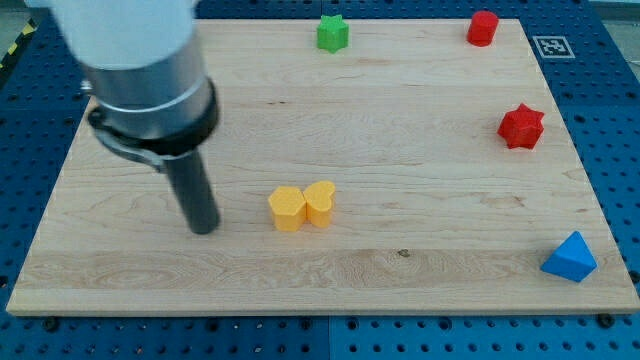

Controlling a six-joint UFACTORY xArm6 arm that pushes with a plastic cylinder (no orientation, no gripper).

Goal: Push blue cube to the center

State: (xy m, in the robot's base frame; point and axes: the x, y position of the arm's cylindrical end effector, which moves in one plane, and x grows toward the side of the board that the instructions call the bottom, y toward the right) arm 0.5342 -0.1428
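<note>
The only blue block [569, 257] sits near the view's bottom right corner of the wooden board [420, 150]; it looks like a pyramid or wedge, not clearly a cube. My tip [204, 228] rests on the board at the view's lower left, far to the left of the blue block. Two yellow blocks stand just right of my tip, touching each other: a hexagonal one [287, 208] and a heart-like one [320, 202].
A green star block [332, 33] sits at the view's top centre. A red cylinder-like block [483, 27] stands at the top right. A red star block [521, 126] lies at the right side. The board lies on a blue perforated table [620, 120].
</note>
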